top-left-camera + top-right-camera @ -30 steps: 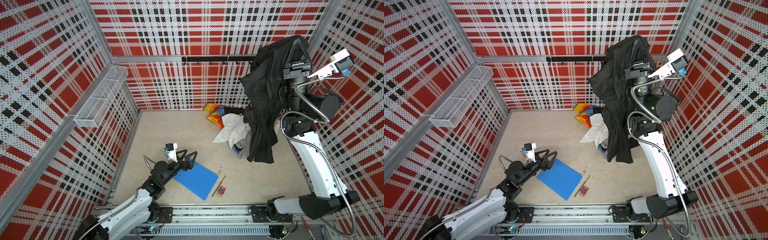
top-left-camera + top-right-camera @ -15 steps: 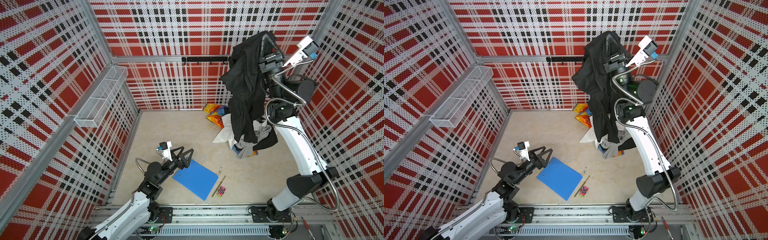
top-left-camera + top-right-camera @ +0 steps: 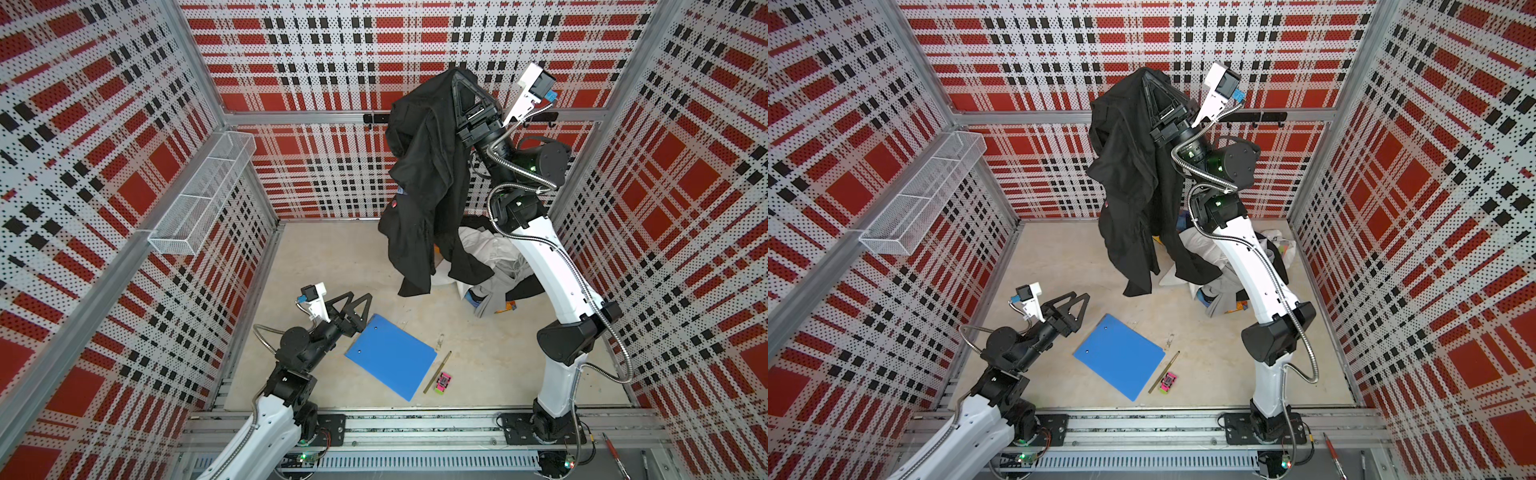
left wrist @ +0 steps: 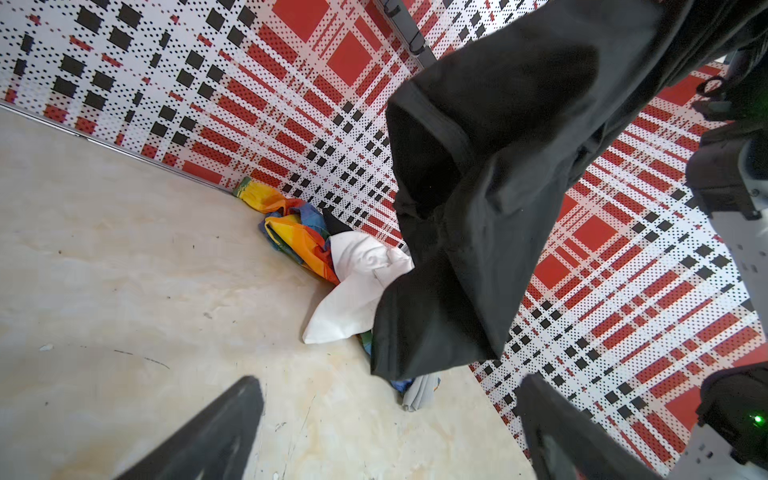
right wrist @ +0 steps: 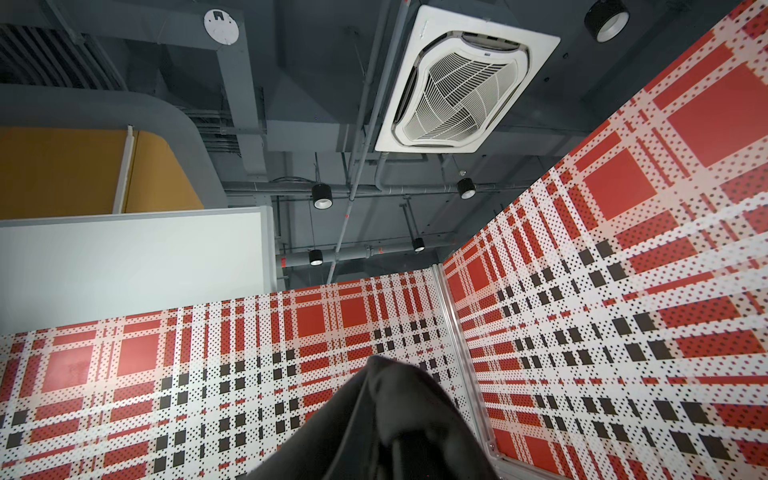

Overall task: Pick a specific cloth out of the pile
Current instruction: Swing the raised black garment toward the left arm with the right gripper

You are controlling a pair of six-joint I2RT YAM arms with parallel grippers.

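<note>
Hanging straight down from your right gripper (image 3: 459,79), the cloth (image 3: 428,187) fills the upper centre in both top views, hem just over the pile (image 3: 494,257). That gripper is clamped tight on it, arm reared skyward. Your left gripper (image 3: 358,296) gapes empty, lower left, facing the hem

Beige floor (image 3: 332,257): pile (image 3: 488,249) back right; blue folder (image 3: 390,357), pencil (image 3: 437,372), pink toy car (image 3: 443,381) near front.

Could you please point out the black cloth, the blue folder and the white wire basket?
black cloth (image 3: 428,166): in a top view, its draped middle folds.
blue folder (image 3: 390,357): in a top view, centre of its cover.
white wire basket (image 3: 199,199): in a top view, its mesh side wall.
</note>
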